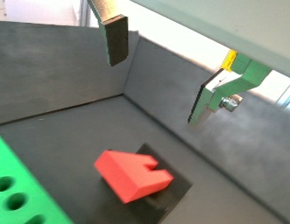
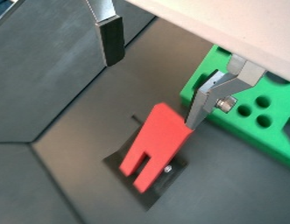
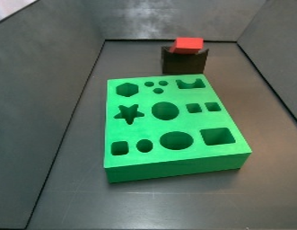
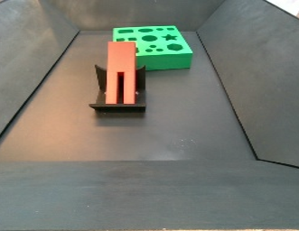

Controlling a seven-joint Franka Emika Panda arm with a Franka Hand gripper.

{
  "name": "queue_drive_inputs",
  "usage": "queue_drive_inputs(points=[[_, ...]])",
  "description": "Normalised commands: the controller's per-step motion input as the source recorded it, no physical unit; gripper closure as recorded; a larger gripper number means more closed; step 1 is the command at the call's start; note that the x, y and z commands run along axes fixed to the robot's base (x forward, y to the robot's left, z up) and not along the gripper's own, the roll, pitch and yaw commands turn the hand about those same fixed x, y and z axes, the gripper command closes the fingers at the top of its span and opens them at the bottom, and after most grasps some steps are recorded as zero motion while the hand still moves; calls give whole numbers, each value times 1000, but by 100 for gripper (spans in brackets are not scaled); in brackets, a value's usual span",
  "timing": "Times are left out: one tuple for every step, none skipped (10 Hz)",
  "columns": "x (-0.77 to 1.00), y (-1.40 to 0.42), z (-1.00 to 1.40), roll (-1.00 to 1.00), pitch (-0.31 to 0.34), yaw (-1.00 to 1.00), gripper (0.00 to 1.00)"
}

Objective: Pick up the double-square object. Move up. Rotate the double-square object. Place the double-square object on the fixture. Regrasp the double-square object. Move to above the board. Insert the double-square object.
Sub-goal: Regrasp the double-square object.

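The gripper (image 2: 159, 74) is released and empty: its two fingers (image 1: 116, 39) stand wide apart, above the double-square object (image 2: 154, 145) in both wrist views. It does not appear in either side view. The double-square object (image 4: 121, 70) rests on the fixture (image 4: 119, 99), propped so that a new grasp is possible; judged from this, the regrasp is pending. The board (image 3: 172, 125) lies on the floor just beside the fixture, its cutouts facing up for insertion.

Gripper (image 1: 171, 74): parallel-jaw, seen in both wrist views only. Jaws spread wide, nothing between the fingers (image 2: 109, 39). Raised clear of the floor.
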Motion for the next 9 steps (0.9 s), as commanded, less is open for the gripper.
queue_drive_inputs(points=[[94, -38, -3, 1000, 95, 87, 0], [101, -43, -2, 1000, 115, 97, 0], [107, -45, -7, 1000, 137, 110, 0], [112, -47, -10, 1000, 166, 138, 0], [112, -51, -7, 1000, 181, 158, 0], [112, -51, -8, 950, 203, 204, 0], [115, -56, -10, 762, 187, 218, 0], [122, -59, -13, 517, 151, 234, 0], [122, -61, -12, 398, 132, 240, 0]])
